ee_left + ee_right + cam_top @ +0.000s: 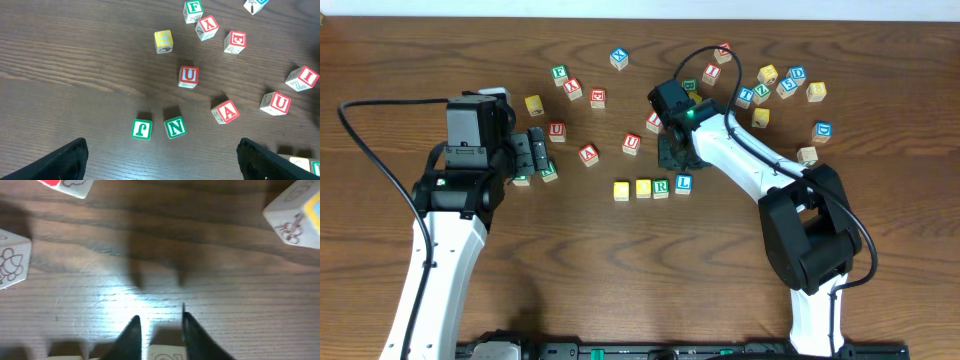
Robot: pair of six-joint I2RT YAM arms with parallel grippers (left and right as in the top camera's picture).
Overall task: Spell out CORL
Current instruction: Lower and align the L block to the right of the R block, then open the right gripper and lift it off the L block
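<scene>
The row (652, 187) of four blocks, ending R, L, lies mid-table, running 9 to 3. The right gripper (672, 152) hangs just at its 12, nearer, jaws narrowly parted and empty. The left gripper (533, 150), spread wide, sits well off at 10.

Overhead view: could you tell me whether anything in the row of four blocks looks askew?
Only slightly: the blue-lettered wooden L block sits a little higher in frame than the green-lettered R block and two yellow wooden blocks, so the row slants. The yellow blocks' letters are unreadable.
</scene>
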